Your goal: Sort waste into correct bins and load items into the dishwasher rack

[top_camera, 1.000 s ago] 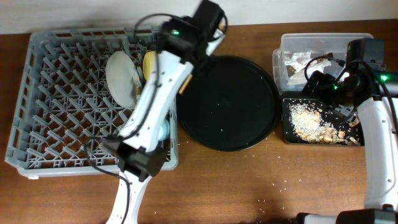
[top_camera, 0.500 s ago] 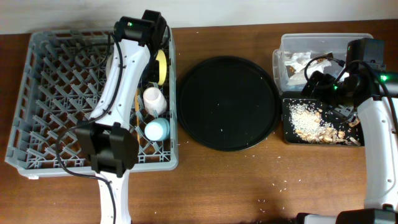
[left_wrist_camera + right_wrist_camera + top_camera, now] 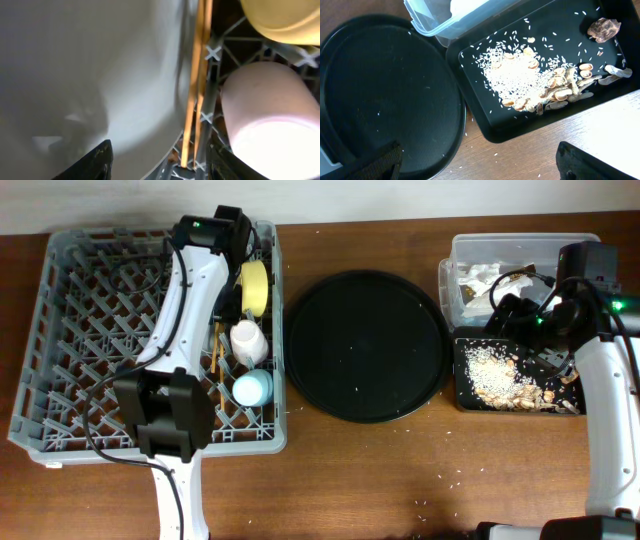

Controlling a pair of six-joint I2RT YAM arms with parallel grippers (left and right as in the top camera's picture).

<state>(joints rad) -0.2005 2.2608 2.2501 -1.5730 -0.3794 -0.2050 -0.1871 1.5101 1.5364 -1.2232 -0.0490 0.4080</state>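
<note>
My left gripper [image 3: 226, 238] [image 3: 160, 167] hangs over the back right of the grey dishwasher rack [image 3: 80, 350], jaws open. Between its fingers [image 3: 97, 162] I see the rim of the pale plate [image 3: 100, 75] and the thin wooden chopsticks [image 3: 195, 90], both resting in the rack. The white cup [image 3: 265, 115] [image 3: 247, 340], yellow bowl [image 3: 285, 20] [image 3: 255, 287] and blue cup [image 3: 252, 387] sit alongside. My right gripper [image 3: 520, 315] [image 3: 482, 165] hovers open and empty near the black tray [image 3: 470, 60], which holds food scraps [image 3: 530, 75]. Tissue [image 3: 480, 280] lies in the clear tub [image 3: 455, 250].
A large round black tray [image 3: 365, 345] [image 3: 380, 90] lies between the rack and the bins, with a few rice grains on it. Loose grains dot the wooden table [image 3: 440, 480] in front. My left arm crosses the rack and hides most of the plate from above.
My left arm has swung left from the round tray's back edge to over the rack, and its jaws have opened. The chopsticks stand free. The right arm has not moved.
</note>
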